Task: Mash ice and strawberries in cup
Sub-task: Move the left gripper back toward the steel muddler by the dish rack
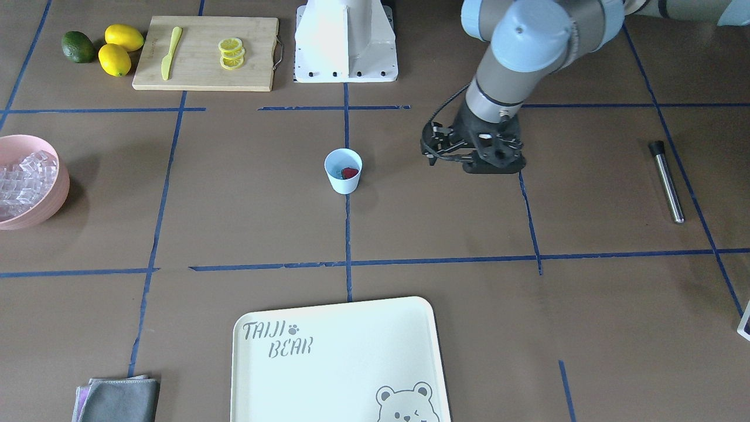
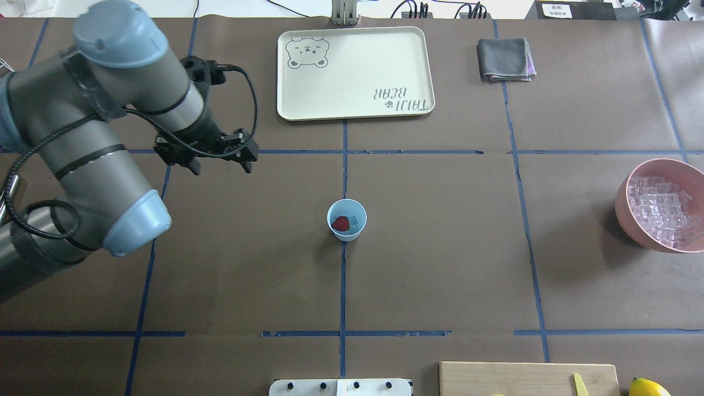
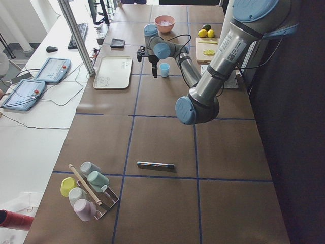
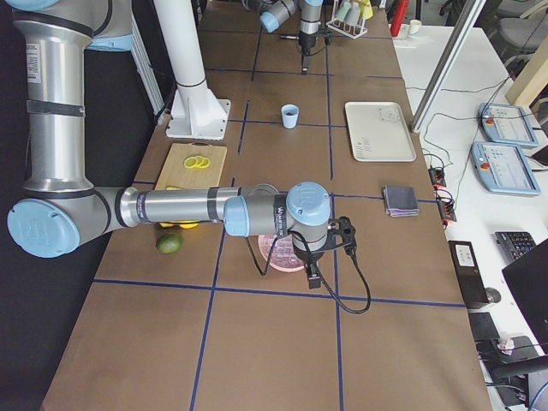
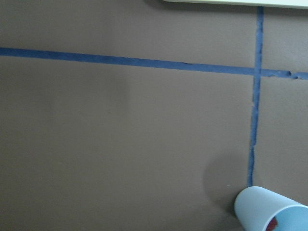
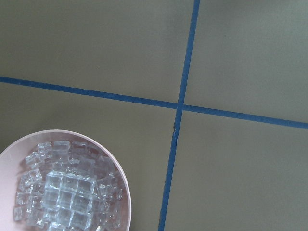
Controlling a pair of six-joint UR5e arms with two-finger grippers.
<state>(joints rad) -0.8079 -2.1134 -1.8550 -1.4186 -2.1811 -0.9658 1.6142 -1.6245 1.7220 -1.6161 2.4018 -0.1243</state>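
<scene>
Loaded but not yet mashed; next, likely, fetching the smooth steel rod lying far left. Between rod and cup, left gripper hovering, fingers wide open. Centre: tapered pale-blue plastic cup holding red strawberry and glassy ice. Far right: right gripper over pink bowl, fingers wide open.

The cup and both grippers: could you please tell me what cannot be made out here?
The ice in the cup: overhead exterior, too small to count beside the strawberry.
The left gripper: overhead exterior, nothing hidden, the jaws are open.
The right gripper: exterior right only, nothing hidden, the jaws are open.
</scene>
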